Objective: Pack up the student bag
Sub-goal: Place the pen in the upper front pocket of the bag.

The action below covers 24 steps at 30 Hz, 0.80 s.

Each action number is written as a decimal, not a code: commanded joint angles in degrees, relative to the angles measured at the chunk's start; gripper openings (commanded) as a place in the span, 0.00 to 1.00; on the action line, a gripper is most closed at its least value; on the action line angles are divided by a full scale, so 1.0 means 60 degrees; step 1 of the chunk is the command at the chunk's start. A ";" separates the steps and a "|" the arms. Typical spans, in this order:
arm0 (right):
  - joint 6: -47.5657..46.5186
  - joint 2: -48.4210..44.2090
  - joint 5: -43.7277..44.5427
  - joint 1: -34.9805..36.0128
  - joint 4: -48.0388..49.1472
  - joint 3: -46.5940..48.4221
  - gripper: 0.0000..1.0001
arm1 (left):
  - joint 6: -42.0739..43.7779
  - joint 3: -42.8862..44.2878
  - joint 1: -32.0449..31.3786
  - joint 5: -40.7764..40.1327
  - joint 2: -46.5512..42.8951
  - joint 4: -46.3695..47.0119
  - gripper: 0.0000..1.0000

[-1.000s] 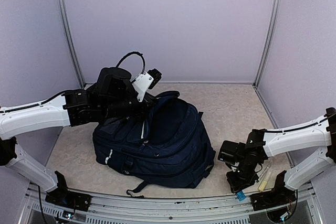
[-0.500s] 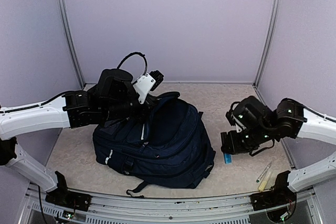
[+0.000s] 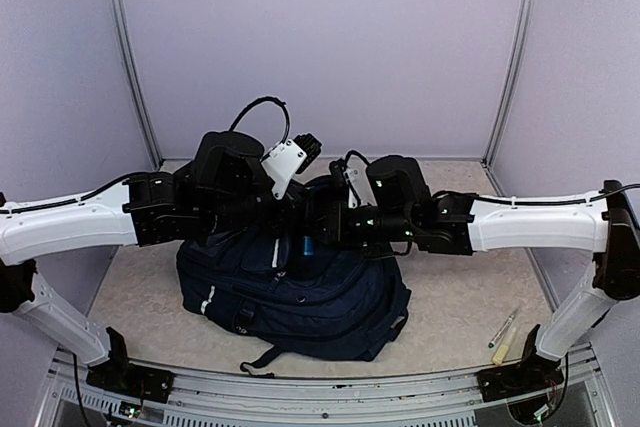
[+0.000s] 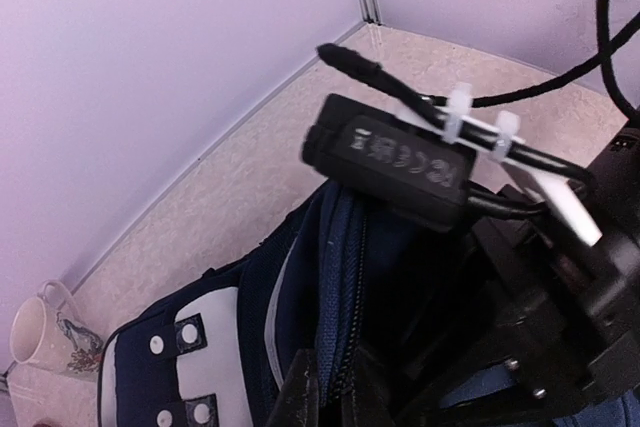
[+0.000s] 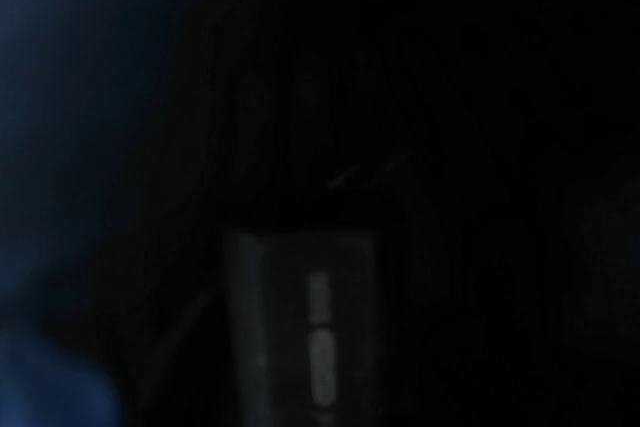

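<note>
At table (image 3: 460, 297) centre, left gripper (image 4: 330, 402) clenched on backpack (image 3: 330, 292) rim; right gripper (image 3: 315, 232) releases small blue item (image 3: 308, 245) at the opening.

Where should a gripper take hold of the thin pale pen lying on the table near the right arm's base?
Grip the thin pale pen mid-barrel from straight above, jaws across its narrow width: it lies flat and diagonal on the table, apart from the dark navy fabric backpack.

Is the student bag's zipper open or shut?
Open. In the left wrist view the zipper edges of the student bag stand apart, and the left claw pinches one edge.
</note>
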 commanded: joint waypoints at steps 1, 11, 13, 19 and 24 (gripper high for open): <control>-0.0362 0.0831 0.0049 -0.0175 0.0669 0.1179 0.31 | 0.0228 0.0590 -0.0101 -0.0621 -0.0151 0.1435 0.00; -0.1864 -0.1366 0.3456 -0.0192 -0.3824 0.0910 1.00 | 0.0577 0.0476 -0.0050 -0.0856 0.0039 0.1658 0.00; -0.1608 -0.1874 0.4383 -0.0263 -0.5322 0.0808 1.00 | 0.0633 0.0519 -0.0021 -0.0852 0.0144 0.1721 0.00; -0.0621 -0.2791 0.3655 -0.2472 -0.8661 -0.0977 1.00 | 0.0607 0.0361 -0.0027 -0.0525 0.0268 0.1876 0.00; 0.1038 -0.3254 0.2945 -0.4098 -0.9823 -0.2718 1.00 | 0.0476 -0.0154 -0.0026 -0.0253 0.0107 0.2164 0.00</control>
